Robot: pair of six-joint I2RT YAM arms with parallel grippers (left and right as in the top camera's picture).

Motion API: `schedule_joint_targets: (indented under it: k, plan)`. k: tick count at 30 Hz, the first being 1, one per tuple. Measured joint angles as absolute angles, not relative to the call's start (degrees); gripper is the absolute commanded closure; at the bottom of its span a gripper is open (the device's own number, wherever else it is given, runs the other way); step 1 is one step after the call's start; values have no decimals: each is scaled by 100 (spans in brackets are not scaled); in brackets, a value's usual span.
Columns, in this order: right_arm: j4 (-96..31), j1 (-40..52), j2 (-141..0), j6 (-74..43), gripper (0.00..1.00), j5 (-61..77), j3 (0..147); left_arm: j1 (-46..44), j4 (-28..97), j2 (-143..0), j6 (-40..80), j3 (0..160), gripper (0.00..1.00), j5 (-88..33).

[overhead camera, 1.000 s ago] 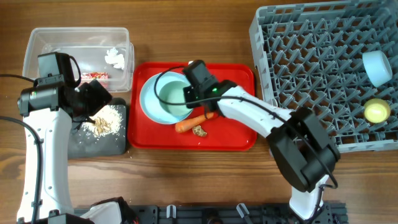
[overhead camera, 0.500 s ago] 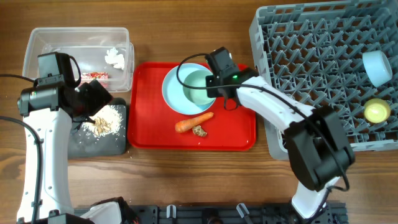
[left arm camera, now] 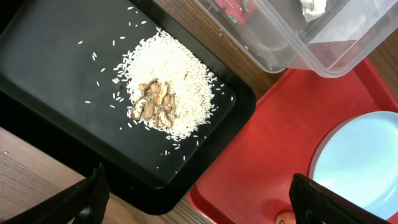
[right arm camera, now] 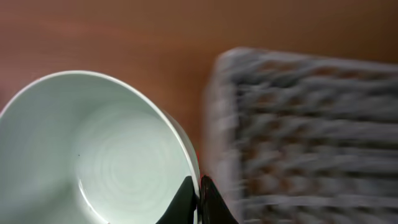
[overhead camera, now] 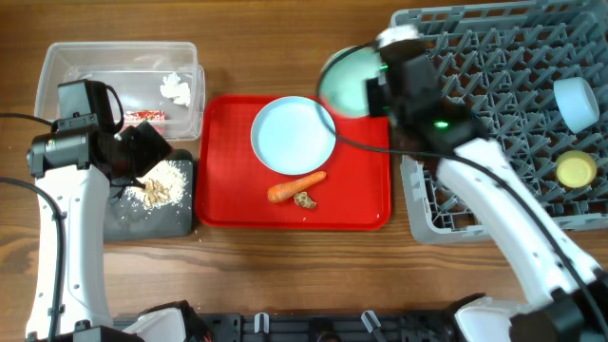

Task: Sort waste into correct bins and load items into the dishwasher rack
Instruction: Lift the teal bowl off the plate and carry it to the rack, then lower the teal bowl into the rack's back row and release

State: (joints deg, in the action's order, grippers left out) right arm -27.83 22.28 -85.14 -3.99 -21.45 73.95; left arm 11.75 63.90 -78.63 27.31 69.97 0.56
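My right gripper [overhead camera: 373, 90] is shut on the rim of a mint bowl [overhead camera: 347, 81] and holds it in the air between the red tray and the grey dishwasher rack [overhead camera: 494, 123]; the wrist view shows the fingers [right arm camera: 198, 199] pinching the bowl's [right arm camera: 93, 149] rim. The wide light-blue dish [overhead camera: 293, 133] sits on the red tray [overhead camera: 228, 204] with the orange carrot [overhead camera: 295, 187] and a brown scrap [overhead camera: 305, 200]. My left gripper [left arm camera: 199, 202] is open over the black tray [left arm camera: 56, 56], which holds rice crumbs [left arm camera: 165, 93]. The clear tub [overhead camera: 119, 76] holds a red wrapper [overhead camera: 144, 116] and a tissue [overhead camera: 176, 88].
A second pale blue bowl [overhead camera: 576, 102] and a yellow cup [overhead camera: 575, 171] sit in the rack at the right. Brown lumps [left arm camera: 152, 106] lie on the rice. The red tray lies between the black tray and the rack.
My right gripper has lifted the mint bowl out of the light-blue dish and carried it up and right toward the rack. The dish shifted right on the tray. The left arm has not moved.
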Motion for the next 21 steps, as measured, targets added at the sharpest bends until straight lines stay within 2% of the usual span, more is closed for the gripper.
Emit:
schedule_joint_targets:
  k: [8, 16, 21]
  plan:
    - [-1918, 1111, -8464, 982, 96, -3430, 7393, 1175, 6390, -7863, 2731, 6997, 5, 58]
    - [-572, -58, -8490, 2740, 96, -3758, 7387, 1175, 6392, -7863, 2731, 6997, 5, 58]
    - [134, -482, -8799, 3732, 96, -3907, 7384, 1175, 6390, -7863, 2731, 6997, 5, 58]
